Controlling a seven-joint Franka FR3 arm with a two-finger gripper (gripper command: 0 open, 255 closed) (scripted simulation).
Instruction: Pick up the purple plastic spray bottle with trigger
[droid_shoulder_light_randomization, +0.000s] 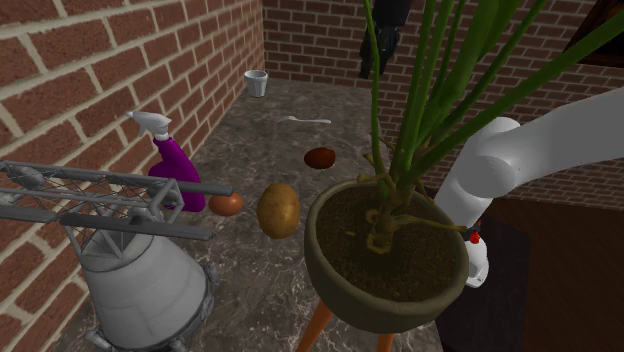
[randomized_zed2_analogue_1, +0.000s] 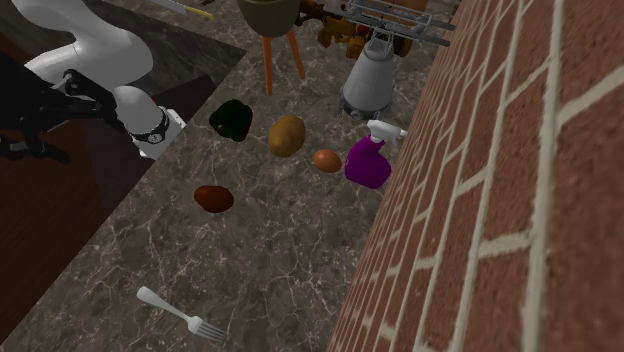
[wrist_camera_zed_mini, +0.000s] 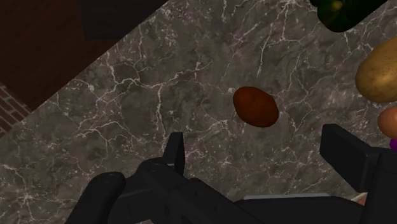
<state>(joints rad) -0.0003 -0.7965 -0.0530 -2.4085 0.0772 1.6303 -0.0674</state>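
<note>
The purple spray bottle (droid_shoulder_light_randomization: 180, 172) with a white trigger head (droid_shoulder_light_randomization: 150, 122) stands upright on the marble counter, close to the brick wall. The same bottle (randomized_zed2_analogue_1: 368, 163) appears in the second exterior view, beside a small orange-brown fruit (randomized_zed2_analogue_1: 327, 160). My black gripper (droid_shoulder_light_randomization: 384, 45) hangs high over the far part of the counter, well away from the bottle. Seen from the wrist, the gripper (wrist_camera_zed_mini: 261, 153) is open, with nothing between its fingers (wrist_camera_zed_mini: 173, 153). A dark red-brown object (wrist_camera_zed_mini: 256, 106) lies on the counter under it. A purple sliver of the bottle (wrist_camera_zed_mini: 394, 145) peeks past the other finger.
A potato (droid_shoulder_light_randomization: 278, 210) lies between the bottle and a large potted plant (droid_shoulder_light_randomization: 385, 255). A grey cone-shaped vessel under a metal rack (droid_shoulder_light_randomization: 140, 285) stands near the bottle. A fork (droid_shoulder_light_randomization: 305, 120), a white cup (droid_shoulder_light_randomization: 257, 82) and a dark green item (randomized_zed2_analogue_1: 232, 118) sit elsewhere. The counter edge (randomized_zed2_analogue_1: 130, 190) drops off opposite the wall.
</note>
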